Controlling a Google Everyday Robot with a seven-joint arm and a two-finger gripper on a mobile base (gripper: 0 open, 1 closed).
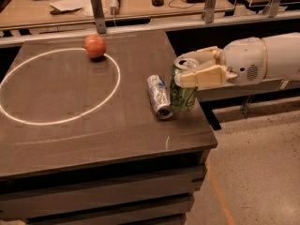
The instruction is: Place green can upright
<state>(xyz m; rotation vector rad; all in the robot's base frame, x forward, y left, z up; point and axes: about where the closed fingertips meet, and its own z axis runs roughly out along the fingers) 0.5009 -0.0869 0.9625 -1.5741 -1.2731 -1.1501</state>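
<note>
Gripper [183, 71] pinching green can [183, 96] upright at table [93, 125] rt edge, beside silver can [158, 95].

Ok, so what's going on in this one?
The robot's gripper, reaching in from the right, has its fingers closed around the top of the green can, holding it upright near the right edge of the table. Whether the can's base already rests on the table is hard to tell. A silver can lies on its side just beside it, and an apple sits on the far side of a white ring.
</note>
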